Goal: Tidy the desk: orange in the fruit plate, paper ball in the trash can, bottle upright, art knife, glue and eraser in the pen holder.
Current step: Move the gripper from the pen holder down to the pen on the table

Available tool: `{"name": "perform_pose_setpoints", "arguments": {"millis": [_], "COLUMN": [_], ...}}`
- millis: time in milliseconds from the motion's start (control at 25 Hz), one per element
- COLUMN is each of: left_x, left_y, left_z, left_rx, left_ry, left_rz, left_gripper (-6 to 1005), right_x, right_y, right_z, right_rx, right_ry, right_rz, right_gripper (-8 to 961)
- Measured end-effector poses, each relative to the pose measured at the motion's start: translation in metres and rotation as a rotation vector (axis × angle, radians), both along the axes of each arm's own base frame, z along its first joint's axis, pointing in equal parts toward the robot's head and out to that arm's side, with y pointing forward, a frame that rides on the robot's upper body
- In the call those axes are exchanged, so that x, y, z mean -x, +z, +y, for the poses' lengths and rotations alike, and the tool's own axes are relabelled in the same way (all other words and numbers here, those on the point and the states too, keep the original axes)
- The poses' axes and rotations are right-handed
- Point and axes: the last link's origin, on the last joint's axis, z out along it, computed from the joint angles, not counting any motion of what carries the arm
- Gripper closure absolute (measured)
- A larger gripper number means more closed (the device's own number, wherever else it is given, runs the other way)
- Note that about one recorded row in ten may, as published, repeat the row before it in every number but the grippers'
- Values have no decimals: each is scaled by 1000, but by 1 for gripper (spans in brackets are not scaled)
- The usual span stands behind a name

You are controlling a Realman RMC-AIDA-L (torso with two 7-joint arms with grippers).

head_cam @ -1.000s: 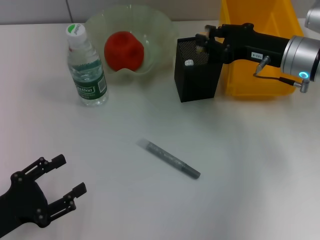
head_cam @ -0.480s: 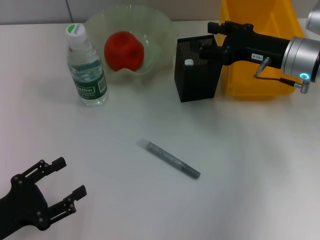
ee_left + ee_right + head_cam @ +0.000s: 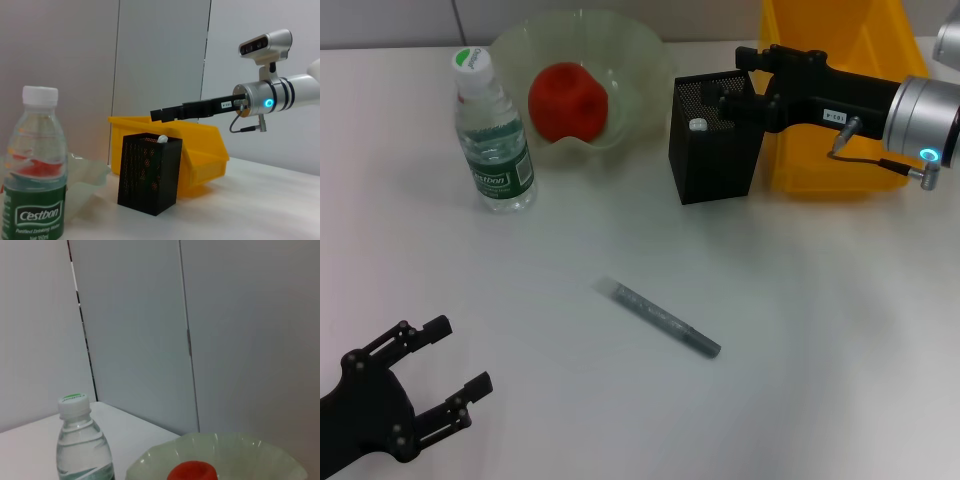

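Eraser out of sight: the small tan block that sat between the fingers of the right gripper (image 3: pixel 735 78) 1 second ago, directly over the pen holder (image 3: pixel 710 165), no longer shows there. The gripper has drawn slightly back toward the trash can (image 3: pixel 820 160) and hangs over the holder's far rim, its fingers apparently spread with nothing between them. The likely reading is that the eraser has dropped into the mesh cup, though its inside is too dark to confirm this.

A white-capped item, probably the glue (image 3: pixel 697 125), pokes up at the holder's near edge. The orange (image 3: pixel 568 100) rests in the fruit plate (image 3: pixel 640 50), and the bottle (image 3: pixel 492 140) stands upright just beside the plate. No paper ball is visible on the surface (image 3: pixel 820 330).

That leaves 1 item clearly undone: the art knife (image 3: pixel 660 318), a slim grey stick lying flat and alone in the middle of the surface, well apart from the holder. The left gripper (image 3: pixel 455 355) waits at the near left corner, fingers wide and holding nothing. Either arm could fetch the knife; its low, thin body will call for a careful pinch.
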Motion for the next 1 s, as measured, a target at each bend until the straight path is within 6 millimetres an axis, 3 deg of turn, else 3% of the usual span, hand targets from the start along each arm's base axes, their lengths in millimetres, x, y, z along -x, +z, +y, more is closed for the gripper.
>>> {"name": "perform_pose_setpoints", "arguments": {"millis": [440,800,1000], "left_x": [0,-1,-2], "left_y": [0,-1,-2], "left_z": [-1,-1,-1], "left_rx": [9,12,13], "left_ry": [-8,-9,-9], "left_rz": [3,0,-4], "left_gripper": [215,214,214], "right_x": [7,35,34], "right_y": [13,43,28], "right_z": [-8,-44,-61], "right_rx": [50,256,327], "right_ry": [22,224,304], "right_rz": [84,201,156], "right_gripper": [210,210,210]}}
